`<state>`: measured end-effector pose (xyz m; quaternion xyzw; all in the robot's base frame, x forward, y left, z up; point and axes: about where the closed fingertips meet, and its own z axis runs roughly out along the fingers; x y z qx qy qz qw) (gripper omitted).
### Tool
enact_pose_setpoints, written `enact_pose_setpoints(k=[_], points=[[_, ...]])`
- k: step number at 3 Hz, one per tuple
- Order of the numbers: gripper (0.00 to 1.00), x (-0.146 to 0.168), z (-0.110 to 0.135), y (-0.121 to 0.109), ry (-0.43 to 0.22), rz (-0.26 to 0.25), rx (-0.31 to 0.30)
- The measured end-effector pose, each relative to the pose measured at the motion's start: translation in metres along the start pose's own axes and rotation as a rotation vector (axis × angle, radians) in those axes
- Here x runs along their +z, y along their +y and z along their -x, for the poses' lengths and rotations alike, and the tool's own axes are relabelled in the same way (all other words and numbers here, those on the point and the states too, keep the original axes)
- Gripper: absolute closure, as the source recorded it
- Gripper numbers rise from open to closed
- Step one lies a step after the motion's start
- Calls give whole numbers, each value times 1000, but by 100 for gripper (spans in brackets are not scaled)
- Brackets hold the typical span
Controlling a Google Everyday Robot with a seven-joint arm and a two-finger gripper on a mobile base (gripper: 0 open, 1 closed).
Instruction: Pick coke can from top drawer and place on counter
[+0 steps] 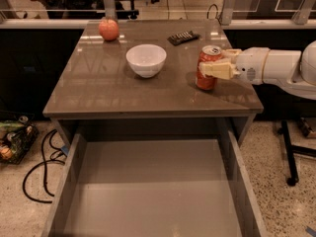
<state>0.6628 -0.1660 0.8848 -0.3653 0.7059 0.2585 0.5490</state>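
Drawer (69, 181) pulled out under the bench (98, 93). On top we see apple (108, 29), bowl (146, 59), then the can (209, 78), upright near the right edge and seemingly resting on the surface. End effector (213, 63) at its right side, opening at the can's mid-body. We judge it light, thin-walled and slick: grip mid-height, moderate squeeze, or it dents.

the white arm (276, 68) reaches in level from the right, its gripper (214, 61) opening around the coke can (205, 81).
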Motion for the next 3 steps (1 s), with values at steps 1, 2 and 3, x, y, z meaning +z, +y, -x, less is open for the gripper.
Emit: enact_pose_setpoints(k=[1,2,3], points=[[12,3,0,2,0,5,0],[0,5,1,3,-1,8,-1],[0,5,1,3,-1,9,-1]])
